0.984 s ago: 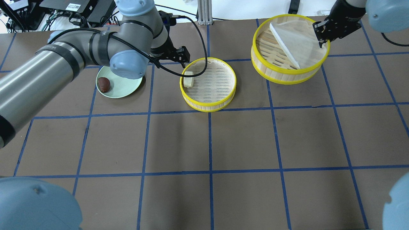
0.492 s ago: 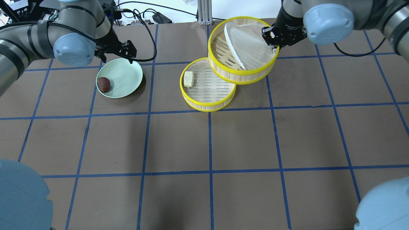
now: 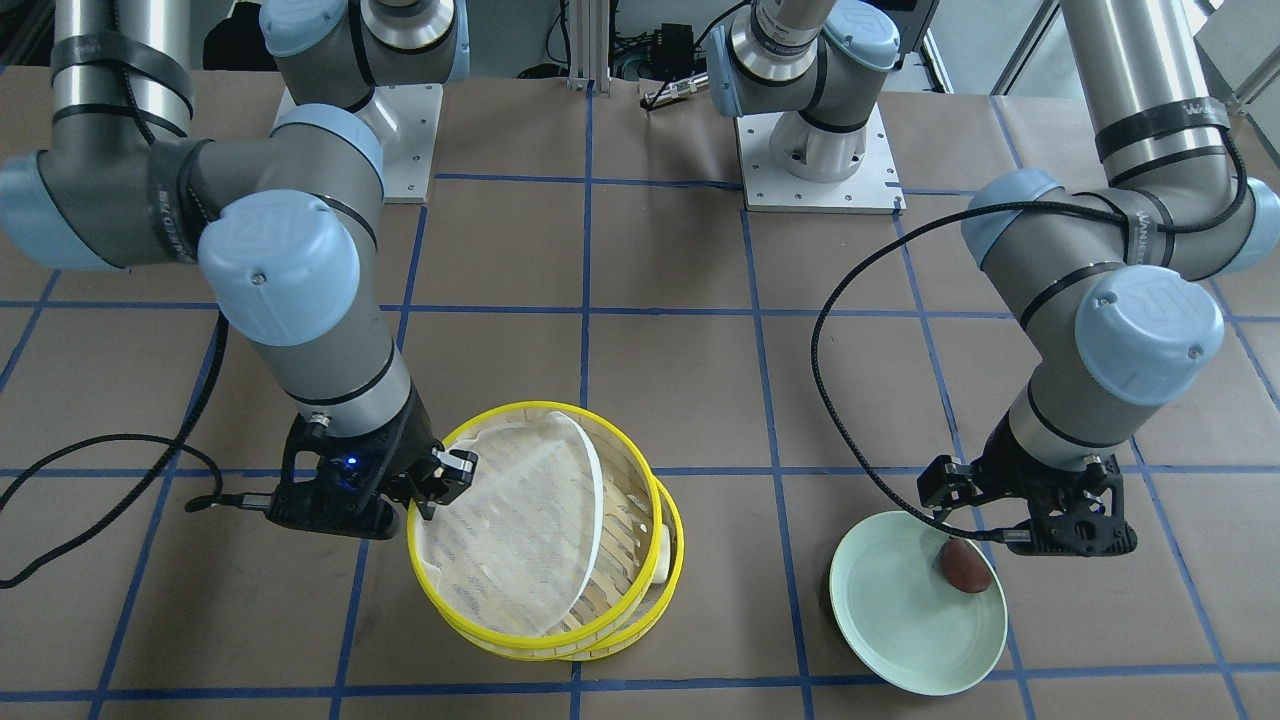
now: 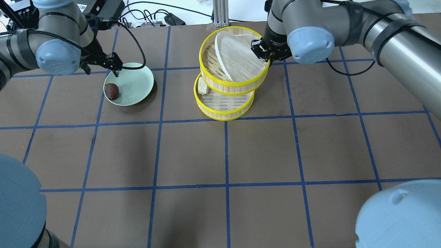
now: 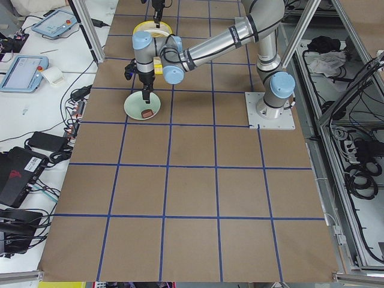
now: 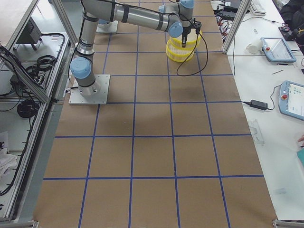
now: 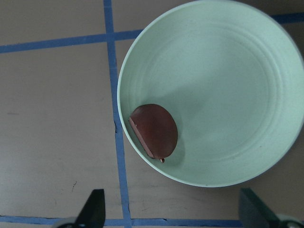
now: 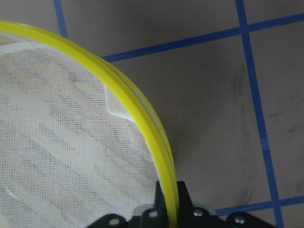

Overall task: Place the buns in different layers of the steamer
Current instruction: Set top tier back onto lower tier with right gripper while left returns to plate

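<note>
My right gripper is shut on the rim of the upper steamer layer and holds it over the lower layer, offset to the far side; I cannot tell if they touch. The wrist view shows the jaws pinching the yellow rim. The upper layer's white liner is folded up on one side. The cream-white bun lies in the lower layer, half covered. The reddish-brown bun lies on the pale green plate. My left gripper is open just above it, with the bun ahead of the fingertips.
Brown paper with a blue tape grid covers the table. Cables and electronics lie along the far edge, and a metal post stands behind the steamer. The left arm's cable loops above the table.
My right gripper has carried the upper layer left, from the far right to over the lower layer. My left gripper has moved left from the lower layer to above the plate.
</note>
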`<action>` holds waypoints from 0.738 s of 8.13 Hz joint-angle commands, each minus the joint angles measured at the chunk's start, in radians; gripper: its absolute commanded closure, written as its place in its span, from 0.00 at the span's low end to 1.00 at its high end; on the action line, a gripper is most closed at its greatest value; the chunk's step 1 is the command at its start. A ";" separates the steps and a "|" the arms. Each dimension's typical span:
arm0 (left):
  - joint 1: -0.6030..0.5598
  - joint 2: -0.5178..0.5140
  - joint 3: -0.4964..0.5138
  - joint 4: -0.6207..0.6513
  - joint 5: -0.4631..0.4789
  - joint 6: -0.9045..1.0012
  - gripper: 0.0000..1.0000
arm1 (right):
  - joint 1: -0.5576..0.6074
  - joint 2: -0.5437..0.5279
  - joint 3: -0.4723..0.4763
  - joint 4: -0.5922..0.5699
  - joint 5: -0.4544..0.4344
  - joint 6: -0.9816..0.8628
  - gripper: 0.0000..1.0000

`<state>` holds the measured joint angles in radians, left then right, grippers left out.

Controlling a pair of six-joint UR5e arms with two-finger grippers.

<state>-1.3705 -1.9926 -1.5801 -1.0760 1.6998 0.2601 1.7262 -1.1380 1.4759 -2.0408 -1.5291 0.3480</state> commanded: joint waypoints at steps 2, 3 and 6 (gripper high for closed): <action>0.011 -0.110 0.000 0.113 0.001 -0.065 0.00 | 0.038 0.037 0.044 -0.054 -0.002 0.094 1.00; 0.011 -0.121 -0.003 0.125 0.001 -0.146 0.00 | 0.038 0.043 0.044 -0.059 -0.006 0.083 1.00; 0.011 -0.172 0.000 0.166 0.006 -0.160 0.00 | 0.038 0.050 0.052 -0.061 -0.019 0.078 1.00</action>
<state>-1.3592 -2.1355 -1.5809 -0.9379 1.7036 0.1135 1.7637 -1.0912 1.5237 -2.0988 -1.5423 0.4273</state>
